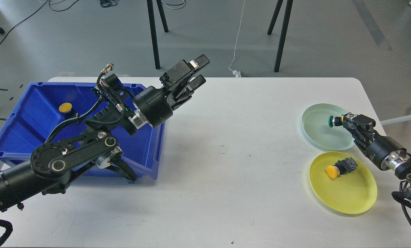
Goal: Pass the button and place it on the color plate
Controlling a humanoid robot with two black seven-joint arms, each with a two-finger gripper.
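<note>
**Ana:** Start big: the white table (pixel 226 172) fills the frame, the blue bin (pixel 26 137) sits at the left edge, and two plates sit at the right. The right gripper (pixel 343 121) hangs over the pale green plate (pixel 316 134) at right centre, closed on the green button (pixel 331 121). What's the danger here?

**Ben:** The release, I'd say. The button looks held sideways, cap pointing left, above the plate's right half. Let go from there and it could roll on its round cap toward the near rim, maybe off onto the table. It's also close to the yellow plate (pixel 357 199) just below, so a bad bounce lands it on the wrong colour.

**Ana:** And that yellow plate is already served?

**Ben:** Yes, a yellow button (pixel 340 168) lies on its side in the upper part of it. Another yellow button (pixel 66 107) waits in the bin, upper left.

**Ana:** The left arm?

**Ben:** It reaches up from the lower left corner, elbow bent over the bin's front, wrist angled toward top centre. The left gripper (pixel 198 74) is raised past the bin's right wall, fingers wide open, holding nothing I can see. If it swings back low, the forearm could clip that wall.

**Ana:** Right arm's pose?

**Ben:** It enters from the right edge, stretched toward the upper left, and the wrist is tilted slightly down at the green plate.
</note>
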